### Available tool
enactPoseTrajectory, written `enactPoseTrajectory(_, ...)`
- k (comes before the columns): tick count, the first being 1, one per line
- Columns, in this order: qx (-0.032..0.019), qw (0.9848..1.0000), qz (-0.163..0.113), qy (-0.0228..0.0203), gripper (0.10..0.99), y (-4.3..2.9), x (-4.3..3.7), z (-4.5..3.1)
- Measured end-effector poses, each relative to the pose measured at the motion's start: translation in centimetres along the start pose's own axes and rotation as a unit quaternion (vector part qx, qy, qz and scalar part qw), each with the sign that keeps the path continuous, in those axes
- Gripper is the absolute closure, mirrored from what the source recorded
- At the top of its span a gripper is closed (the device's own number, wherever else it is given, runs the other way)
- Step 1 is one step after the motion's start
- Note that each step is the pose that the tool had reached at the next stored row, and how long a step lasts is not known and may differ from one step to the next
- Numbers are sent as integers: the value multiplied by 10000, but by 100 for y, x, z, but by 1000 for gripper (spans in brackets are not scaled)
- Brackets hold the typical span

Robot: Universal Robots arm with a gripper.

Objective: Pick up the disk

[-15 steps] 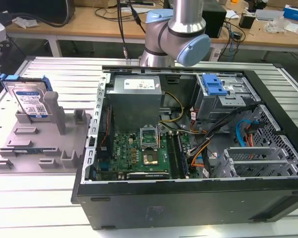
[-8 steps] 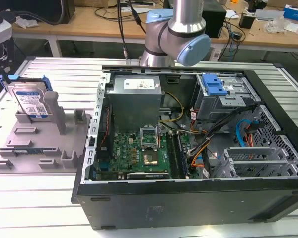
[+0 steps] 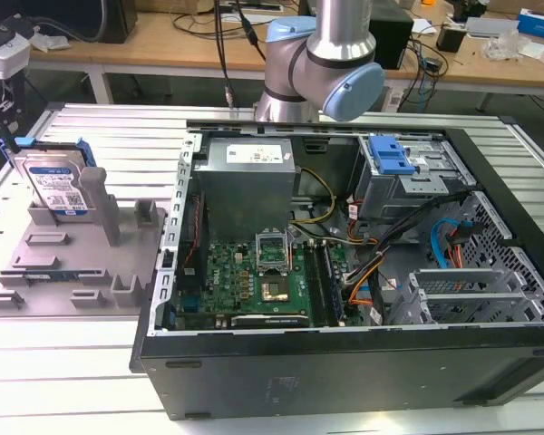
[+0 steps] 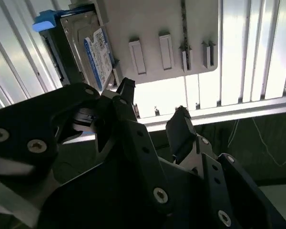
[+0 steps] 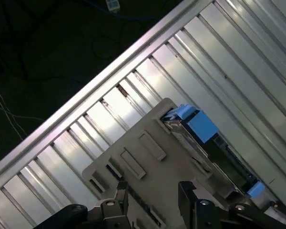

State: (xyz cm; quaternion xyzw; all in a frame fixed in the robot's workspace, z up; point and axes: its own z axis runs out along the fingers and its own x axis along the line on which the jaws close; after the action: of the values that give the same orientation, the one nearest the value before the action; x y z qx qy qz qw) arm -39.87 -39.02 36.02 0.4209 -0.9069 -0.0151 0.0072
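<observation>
The disk (image 3: 58,186) is a silver hard drive with a white-and-blue label and blue side rails. It stands on edge at the back of the grey fixture tray (image 3: 63,272), at the exterior view's left. Both wrist views look down on the disk (image 4: 93,52) (image 5: 200,138) and the tray (image 4: 157,28) (image 5: 143,167) from well above. My gripper (image 4: 154,102) (image 5: 153,191) is open, its two dark fingers apart with nothing between them. It hangs in the air, off to the side of the disk and not touching it.
An open computer case (image 3: 344,272) with a motherboard, cables and a blue-handled drive cage (image 3: 390,159) takes up the middle and the exterior view's right. The arm's base (image 3: 317,54) rises behind it. The slatted metal table (image 3: 54,372) ends at an edge (image 5: 86,100) near the tray.
</observation>
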Motion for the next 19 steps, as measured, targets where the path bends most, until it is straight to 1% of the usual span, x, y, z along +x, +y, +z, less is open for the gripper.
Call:
enactPoseTrajectory(1, 0, 9998, -207, 7, 545, -1, 0, 2)
enactPoseTrajectory(2, 1, 9989, -464, 17, 545, -2, 0, 2)
enactPoseTrajectory(3, 2, 9980, -627, 23, 545, -1, 0, 4)
enactPoseTrajectory(5, 3, 9967, -814, 31, 545, -1, 0, 3)
enactPoseTrajectory(7, 5, 9934, -1144, 44, 545, -1, 0, 4)
enactPoseTrajectory(8, 6, 9923, -1236, 47, 545, -1, 0, 4)
enactPoseTrajectory(10, 6, 9892, -1466, 55, 545, -1, 0, 4)
enactPoseTrajectory(11, 6, 9879, -1549, 58, 545, -1, 0, 4)
enactPoseTrajectory(13, 7, 9847, -1743, 65, 545, -1, 0, 4)
enactPoseTrajectory(14, 7, 9821, -1884, 69, 545, -1, 0, 5)
enactPoseTrajectory(15, 7, 9805, -1965, 72, 545, -1, 0, 5)
enactPoseTrajectory(16, 8, 9778, -2093, 76, 545, -1, 0, 5)
enactPoseTrajectory(17, 8, 9758, -2183, 79, 545, -1, 0, 6)
enactPoseTrajectory(18, 8, 9719, -2353, 85, 545, -1, 0, 6)
enactPoseTrajectory(19, 8, 9694, -2453, 88, 545, -1, 0, 6)
